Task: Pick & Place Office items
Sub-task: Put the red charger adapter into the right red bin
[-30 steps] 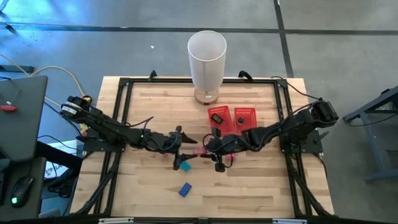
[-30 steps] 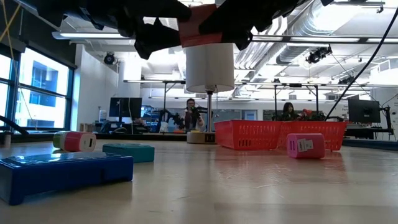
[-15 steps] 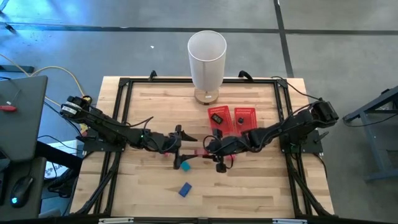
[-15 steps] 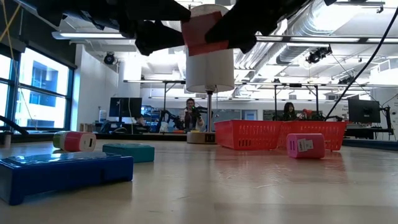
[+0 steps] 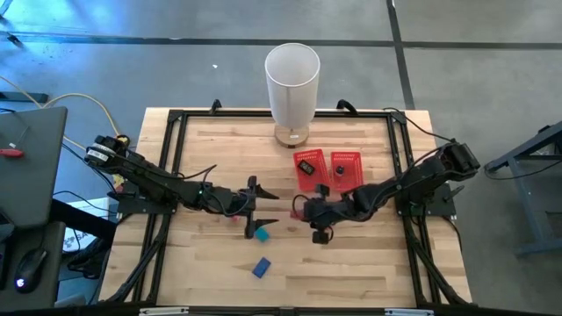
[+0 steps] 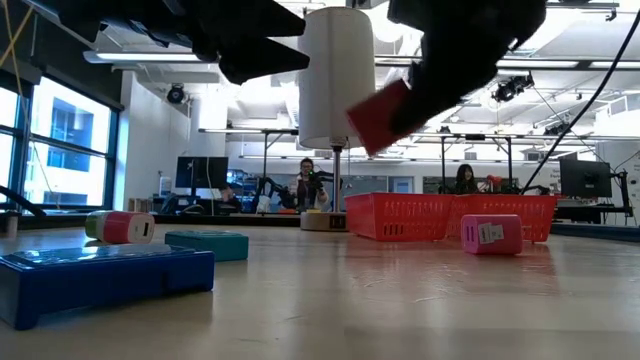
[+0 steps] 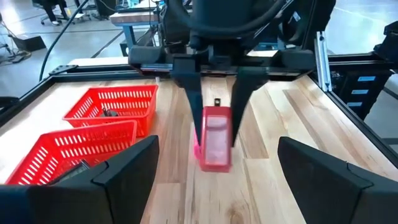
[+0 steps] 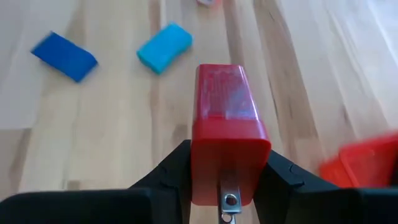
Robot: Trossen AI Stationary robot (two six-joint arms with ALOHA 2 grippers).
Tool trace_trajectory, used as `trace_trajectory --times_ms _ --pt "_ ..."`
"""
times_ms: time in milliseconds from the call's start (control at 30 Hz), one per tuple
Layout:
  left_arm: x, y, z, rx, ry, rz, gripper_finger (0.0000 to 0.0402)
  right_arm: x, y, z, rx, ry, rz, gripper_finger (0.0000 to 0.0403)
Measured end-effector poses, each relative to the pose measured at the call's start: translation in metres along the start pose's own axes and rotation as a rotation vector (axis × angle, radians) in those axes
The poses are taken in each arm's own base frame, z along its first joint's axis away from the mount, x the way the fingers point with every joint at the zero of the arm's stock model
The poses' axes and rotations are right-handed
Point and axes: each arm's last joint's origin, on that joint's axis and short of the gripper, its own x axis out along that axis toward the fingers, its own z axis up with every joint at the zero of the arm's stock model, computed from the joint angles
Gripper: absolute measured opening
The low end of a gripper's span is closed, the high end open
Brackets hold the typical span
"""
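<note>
Office items lay about the counter (image 5: pixel 351 263) near the red mesh tray (image 5: pixel 349 161): a teal piece (image 5: pixel 262 233), a blue piece (image 5: pixel 262 268), a pink one (image 6: pixel 491 234). One red block (image 8: pixel 227 134) (raised off the wood) sat clamped in the right gripper (image 5: pixel 307 211) jaws, just beside the tray. Farther from the tray, the left gripper (image 5: pixel 267 209) jaws stood apart, holding nothing.
</note>
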Motion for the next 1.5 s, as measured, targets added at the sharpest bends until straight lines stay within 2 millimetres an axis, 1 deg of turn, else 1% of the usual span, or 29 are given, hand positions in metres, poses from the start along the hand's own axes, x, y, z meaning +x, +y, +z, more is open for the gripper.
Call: trace_trajectory --times_ms 167,333,400,467,567,667,767,867,1000,1100,1333,1500 --pt "0.0 0.0 -0.001 0.002 0.01 0.0 0.032 -0.003 -0.006 -0.009 0.053 0.101 -0.126 0.011" --pt "0.0 0.0 -0.002 0.002 0.017 0.0 0.032 -0.021 -0.014 -0.004 0.108 0.139 -0.298 0.0112" --pt "0.0 0.0 -0.002 0.002 0.018 0.0 0.032 -0.029 -0.017 -0.004 0.119 0.174 -0.345 0.0109" --pt "0.0 0.0 -0.003 0.007 0.031 -0.001 0.032 -0.036 -0.021 -0.001 0.142 0.168 -0.382 0.0109" --pt "0.0 0.0 -0.004 0.011 0.044 -0.001 0.032 -0.048 -0.027 -0.005 0.22 0.185 -0.452 0.0109" --pt "0.0 0.0 -0.005 0.001 0.052 -0.001 0.032 -0.061 -0.038 -0.009 0.337 0.208 -0.513 0.0109" --pt "0.0 0.0 -0.005 -0.025 0.055 0.0 0.032 -0.073 -0.048 -0.016 0.408 0.254 -0.592 0.0109" --pt "0.0 0.0 -0.006 -0.028 0.058 0.001 0.032 -0.08 -0.055 -0.022 0.468 0.302 -0.664 0.0109" --pt "0.0 0.0 -0.006 -0.029 0.062 0.001 0.032 -0.084 -0.069 -0.026 0.485 0.379 -0.754 0.011" --pt "0.0 0.0 -0.006 -0.031 0.065 0.001 0.032 -0.084 -0.079 -0.026 0.475 0.417 -0.776 0.0109" --pt "0.0 0.0 -0.007 -0.085 0.069 0.004 0.032 -0.08 -0.106 -0.025 0.532 0.527 -0.735 0.0109" --pt "-0.001 0.001 -0.01 -0.08 0.102 0.007 0.032 -0.076 -0.123 -0.022 0.577 0.556 -0.672 0.0109"
